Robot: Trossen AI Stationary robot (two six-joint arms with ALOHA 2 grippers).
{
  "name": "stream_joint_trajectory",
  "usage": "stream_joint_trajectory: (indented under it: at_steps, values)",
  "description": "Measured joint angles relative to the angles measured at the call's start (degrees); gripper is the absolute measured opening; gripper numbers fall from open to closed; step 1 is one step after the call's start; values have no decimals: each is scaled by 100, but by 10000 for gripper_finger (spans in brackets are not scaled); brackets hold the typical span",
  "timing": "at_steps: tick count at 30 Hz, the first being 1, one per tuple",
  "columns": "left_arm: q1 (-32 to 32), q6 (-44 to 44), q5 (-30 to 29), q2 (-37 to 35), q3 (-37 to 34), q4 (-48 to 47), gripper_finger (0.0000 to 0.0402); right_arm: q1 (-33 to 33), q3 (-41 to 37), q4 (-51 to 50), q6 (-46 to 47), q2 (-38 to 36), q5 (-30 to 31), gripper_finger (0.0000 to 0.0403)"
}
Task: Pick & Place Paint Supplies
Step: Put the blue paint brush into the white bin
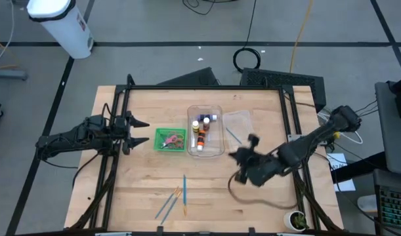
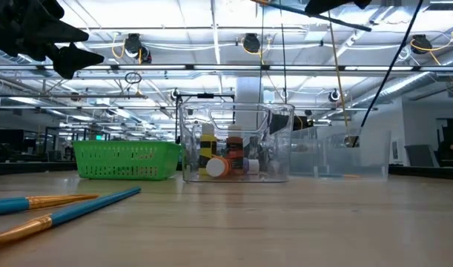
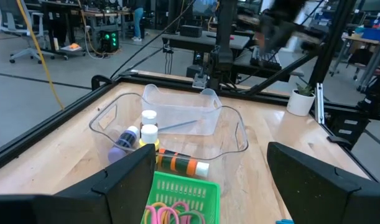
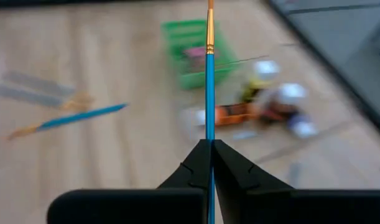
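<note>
Blue brush (image 4: 209, 87) pinched upright; paint bottles (image 1: 200, 131) fill the clear bin (image 1: 216, 109).

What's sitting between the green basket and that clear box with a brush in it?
In the high view, the clear bin of paint bottles lies between the green basket and the clear box with a brush in it.

blurred: right hand (image 1: 243, 160) | cut off: brush (image 4: 209, 93) tip

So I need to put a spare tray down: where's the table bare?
The wooden table is bare on the left arm's side, below the green basket. Crowded: the clear bin, loose brushes, right gripper.
</note>
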Motion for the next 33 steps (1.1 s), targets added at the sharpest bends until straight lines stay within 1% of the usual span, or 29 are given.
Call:
stream_joint_trajectory:
  at_steps: [3, 7, 10, 13, 15, 17, 20, 22, 25, 28, 33]
  values:
    - [1, 0, 0, 1, 0, 1, 310, -324, -421, -234, 328, -411, 155, 0]
    - [-1, 0, 0, -1, 0, -1, 310, -1006, -1392, -78, 500, -990, 91, 0]
    - [-1, 0, 0, -1, 0, -1, 310, -1657, -2264, 501, 475, -1340, -385, 0]
    - [1, 0, 0, 1, 0, -1, 310, -2270, -3090, 1432, 280, -1574, -1086, 0]
    - [0, 0, 0, 1, 0, -1, 310, -2602, -3553, 2007, 165, -1622, -1504, 0]
    - [-1, 0, 0, -1, 0, -1, 310, -2825, -3906, 2377, 124, -1620, -1728, 0]
    - [-1, 0, 0, -1, 0, -1, 310, -3009, -4214, 2698, 146, -1614, -1821, 0]
    - [1, 0, 0, 0, 0, -1, 310, -3049, -4318, 2728, 158, -1616, -1825, 1]
    - [2, 0, 0, -1, 0, -1, 310, -3054, -4332, 2785, 286, -1619, -1808, 14]
    - [-1, 0, 0, -1, 0, -2, 310, -3045, -4332, 2954, 152, -1616, -1814, 46]
    - [-1, 0, 0, -1, 0, -3, 310, -3043, -4332, 3355, -52, -1617, -1803, 122]
